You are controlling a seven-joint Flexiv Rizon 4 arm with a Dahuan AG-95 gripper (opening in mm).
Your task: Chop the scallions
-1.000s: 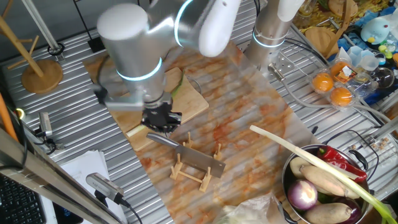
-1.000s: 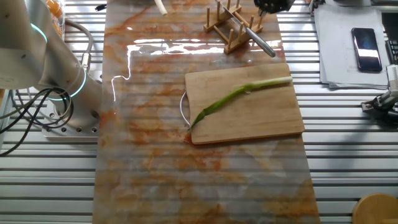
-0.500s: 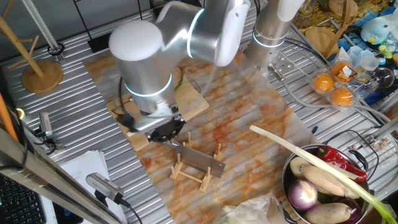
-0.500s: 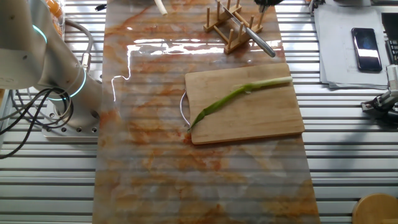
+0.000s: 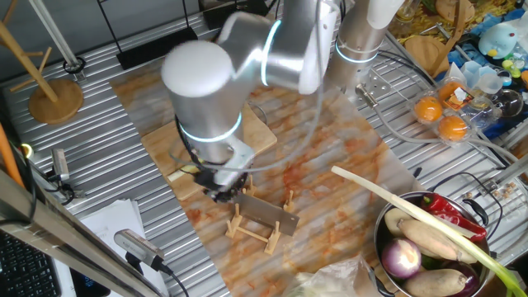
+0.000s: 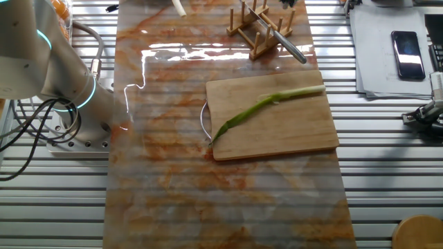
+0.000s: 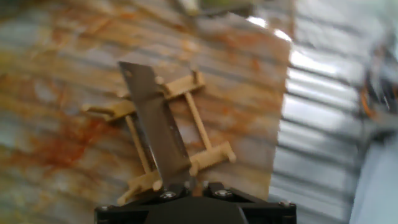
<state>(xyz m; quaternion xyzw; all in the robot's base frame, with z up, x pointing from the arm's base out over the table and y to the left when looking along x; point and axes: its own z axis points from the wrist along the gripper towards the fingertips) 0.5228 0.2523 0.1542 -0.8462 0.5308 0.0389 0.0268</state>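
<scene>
Gripper [image 5: 224, 191] is well above the handle end of the knife [image 5: 266, 213], right at the edge of the wooden rack [image 5: 262, 227]. Fingers are hidden under the wrist in one fixed view, and the hand view shows only the black gripper base at the bottom edge, so I cannot tell the opening.

Hand view: knife blade [image 7: 154, 127] stands on edge in the rack [image 7: 186, 140], running from upper left down toward the gripper base. Frame is motion-blurred.

The other fixed view: gripper is cropped out at the top; knife handle [image 6: 291, 48] sticks out of the rack [image 6: 257, 28] toward the cutting board [image 6: 277, 131].

Scallions [image 6: 266, 107] lie whole, one stalk, diagonally across the cutting board, pale end near the board's upper right corner, green tip at the lower left edge. Nothing touches the stalk; it lies well apart from the gripper. In one fixed view the arm covers most of the board [image 5: 264, 136].
</scene>
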